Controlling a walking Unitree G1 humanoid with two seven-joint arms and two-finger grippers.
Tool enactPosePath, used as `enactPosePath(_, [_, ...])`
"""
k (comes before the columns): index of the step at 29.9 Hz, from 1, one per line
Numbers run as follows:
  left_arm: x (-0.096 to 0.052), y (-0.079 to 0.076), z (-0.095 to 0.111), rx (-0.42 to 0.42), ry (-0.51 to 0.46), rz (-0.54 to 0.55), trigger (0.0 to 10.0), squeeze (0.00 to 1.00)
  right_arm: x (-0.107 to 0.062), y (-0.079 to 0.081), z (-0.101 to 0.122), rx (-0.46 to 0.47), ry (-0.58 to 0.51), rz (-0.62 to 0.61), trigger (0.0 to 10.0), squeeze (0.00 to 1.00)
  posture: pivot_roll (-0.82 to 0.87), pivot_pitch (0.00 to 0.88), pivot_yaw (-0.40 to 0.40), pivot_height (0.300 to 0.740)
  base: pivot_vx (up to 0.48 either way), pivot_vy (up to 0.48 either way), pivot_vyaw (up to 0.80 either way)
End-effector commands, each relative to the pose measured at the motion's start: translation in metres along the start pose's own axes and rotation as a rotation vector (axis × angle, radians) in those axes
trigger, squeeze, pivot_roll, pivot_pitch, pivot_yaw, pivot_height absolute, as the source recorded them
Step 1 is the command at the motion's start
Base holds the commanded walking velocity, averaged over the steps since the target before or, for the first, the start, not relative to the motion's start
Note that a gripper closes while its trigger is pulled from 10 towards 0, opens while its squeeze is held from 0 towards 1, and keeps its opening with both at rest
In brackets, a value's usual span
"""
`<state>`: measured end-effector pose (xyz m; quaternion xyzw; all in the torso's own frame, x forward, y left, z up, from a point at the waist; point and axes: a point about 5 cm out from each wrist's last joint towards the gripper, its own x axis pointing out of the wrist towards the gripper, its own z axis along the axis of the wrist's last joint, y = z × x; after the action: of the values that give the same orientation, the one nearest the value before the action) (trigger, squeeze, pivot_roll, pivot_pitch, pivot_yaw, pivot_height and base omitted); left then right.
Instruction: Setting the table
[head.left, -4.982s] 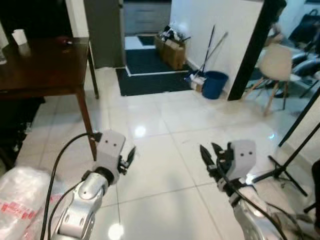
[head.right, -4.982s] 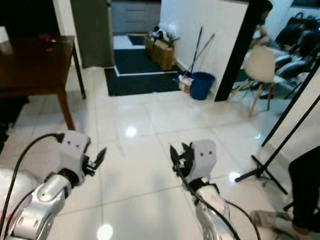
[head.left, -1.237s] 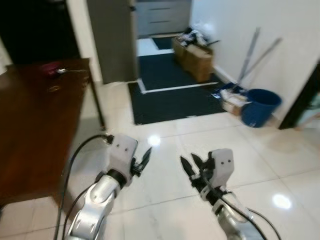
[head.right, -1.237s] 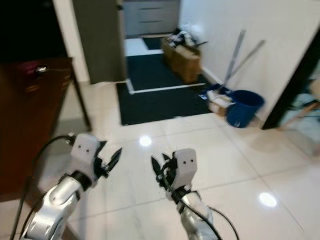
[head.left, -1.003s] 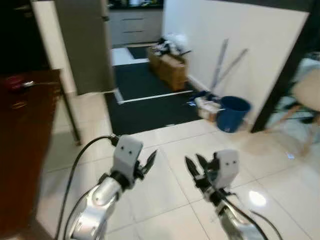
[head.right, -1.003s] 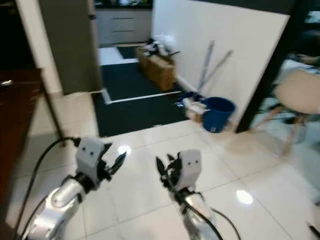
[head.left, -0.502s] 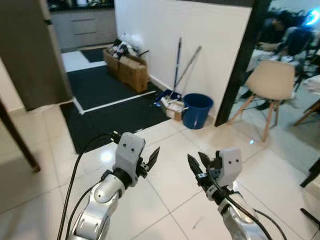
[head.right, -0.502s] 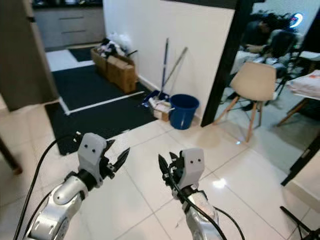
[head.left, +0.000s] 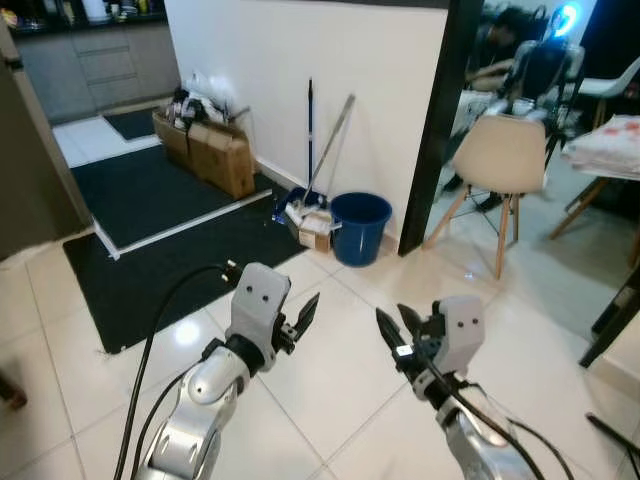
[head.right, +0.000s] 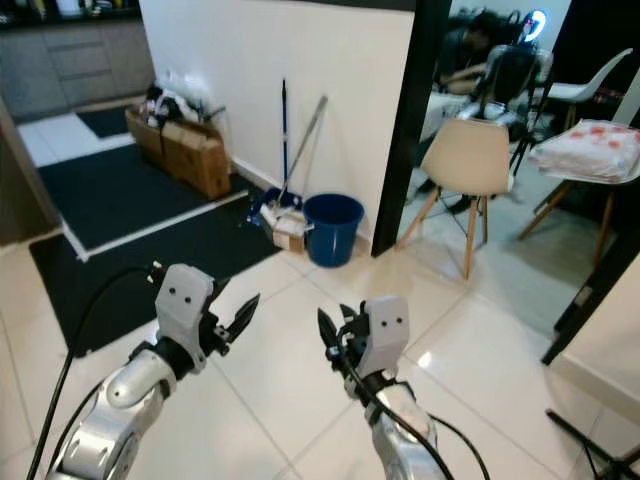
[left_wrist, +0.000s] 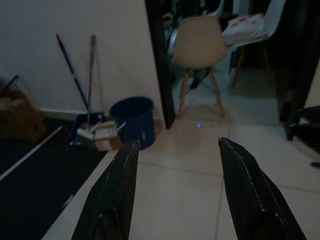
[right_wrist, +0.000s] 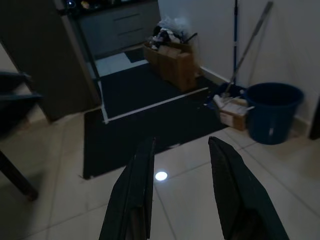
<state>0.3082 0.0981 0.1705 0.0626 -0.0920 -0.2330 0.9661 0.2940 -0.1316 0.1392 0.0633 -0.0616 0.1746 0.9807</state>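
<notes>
Both arms are held out in front of me over a glossy white tile floor (head.left: 340, 370). My left gripper (head.left: 303, 310) is open and holds nothing; in the left wrist view its fingers (left_wrist: 117, 195) stand wide apart. Beside it, my right gripper (head.left: 391, 318) is also open and empty, its fingers (right_wrist: 137, 195) spread in the right wrist view. A white chair (head.right: 612, 150) with a red-and-white plastic bag (head.right: 590, 135) on it stands at the far right, well beyond both grippers.
A blue bucket (head.left: 360, 226), a mop and a broom (head.left: 311, 150) lean by the white wall. Cardboard boxes (head.left: 218, 160) sit on a dark mat (head.left: 140, 240) at the left. A beige chair (head.left: 500, 165) stands past a black pillar (head.left: 435, 120). A person (head.right: 468, 50) sits far behind.
The camera has swung to the right: the dark wooden table has left the picture on the left, and the white chair with the bag has come in. Both grippers keep their pose.
</notes>
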Motion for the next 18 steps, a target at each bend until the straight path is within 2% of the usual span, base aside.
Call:
enactPosePath(1, [-0.0016,0.0015,-0.0049,-0.006,0.021,0.009,10.0,0.0,-0.0001,0.0025,-0.0018,-0.002,0.007,0.005,10.0,0.0,-0.03,0.026,0.104,0.74,0.458,0.0,0.0])
enactPosePath(18, [-0.0013,0.0026,-0.0053,-0.004,0.022,0.016,10.0,0.0,0.0023,0.0066,0.0022,0.001,-0.01,0.025,10.0,0.0,-0.03,0.028,0.101,0.74,0.458,0.0,0.0])
